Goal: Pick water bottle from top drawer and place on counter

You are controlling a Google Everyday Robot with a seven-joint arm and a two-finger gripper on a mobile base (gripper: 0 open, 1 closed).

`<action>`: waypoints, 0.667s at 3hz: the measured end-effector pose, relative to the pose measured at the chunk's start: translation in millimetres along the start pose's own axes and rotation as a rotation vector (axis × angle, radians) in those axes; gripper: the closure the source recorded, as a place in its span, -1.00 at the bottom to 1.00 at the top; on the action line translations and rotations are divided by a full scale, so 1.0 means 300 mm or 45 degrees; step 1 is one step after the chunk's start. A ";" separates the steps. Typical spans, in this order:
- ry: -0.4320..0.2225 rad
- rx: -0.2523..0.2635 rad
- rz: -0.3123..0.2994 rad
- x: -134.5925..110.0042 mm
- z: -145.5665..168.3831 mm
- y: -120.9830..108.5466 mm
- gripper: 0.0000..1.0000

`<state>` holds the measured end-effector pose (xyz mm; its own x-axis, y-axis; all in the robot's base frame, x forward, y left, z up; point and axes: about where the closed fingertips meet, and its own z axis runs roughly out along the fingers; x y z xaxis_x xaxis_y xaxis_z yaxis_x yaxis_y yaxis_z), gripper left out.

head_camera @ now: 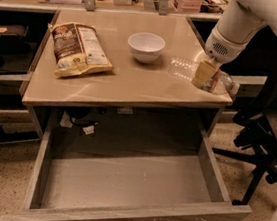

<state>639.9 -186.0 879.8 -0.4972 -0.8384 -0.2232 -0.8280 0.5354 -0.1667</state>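
Water bottle [182, 69] lies sideways at four o'clock on the tabletop [131, 84], claw [203, 74] down over its middle; grip cannot be told. Probably light, crinkly, slippery: hold mid-body, gently.

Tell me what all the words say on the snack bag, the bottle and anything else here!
Chip bag: there is printing on the front, but it is too blurred to read.
Water bottle: its label is too blurred to read; the gripper sits over the bottle at the right edge of the counter.
Bowl: no words.
Top drawer: no words.
So nothing here can be read.
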 end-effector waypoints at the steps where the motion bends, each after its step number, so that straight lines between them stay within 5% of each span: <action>1: 0.023 -0.006 0.010 -0.026 0.046 -0.052 1.00; 2: 0.050 -0.004 0.024 -0.051 0.081 -0.111 1.00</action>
<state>681.6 -188.5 865.4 -0.5222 -0.8317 -0.1887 -0.8193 0.5506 -0.1597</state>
